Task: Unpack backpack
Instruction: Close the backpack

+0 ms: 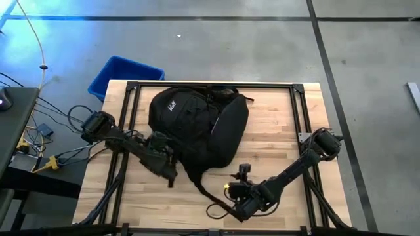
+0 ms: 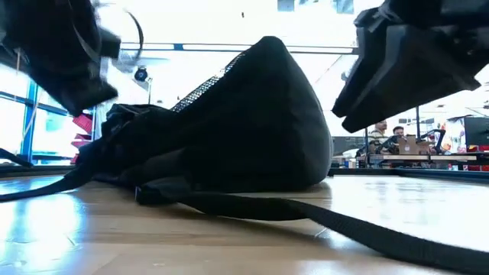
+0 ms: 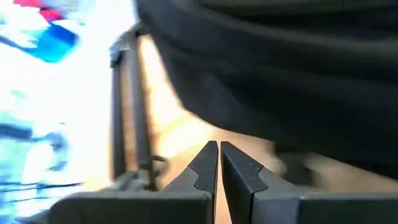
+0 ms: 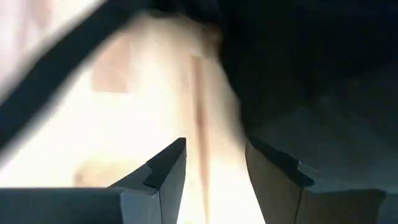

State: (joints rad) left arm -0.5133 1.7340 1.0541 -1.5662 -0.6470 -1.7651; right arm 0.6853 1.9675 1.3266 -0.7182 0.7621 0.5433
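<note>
Backpack point(image 1: 197, 128) lay mid-bench point(image 1: 282, 141), long axis apparently running far-left to near-right, logo end far-left. Left hand point(image 1: 164, 167), fingers together, alongside; right hand point(image 1: 237, 208), fingers apart, empty, near a strap point(image 1: 197, 185).

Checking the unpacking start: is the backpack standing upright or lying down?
Lying down: the backpack rests flat on the table, logo side up, a strap trailing across the wood.

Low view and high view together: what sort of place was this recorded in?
Probably an open-plan lab or workshop. The wooden table stands on a bare concrete floor marked with dark lines, cables trail beside it, and people sit at desks in the bright room beyond the backpack.
</note>
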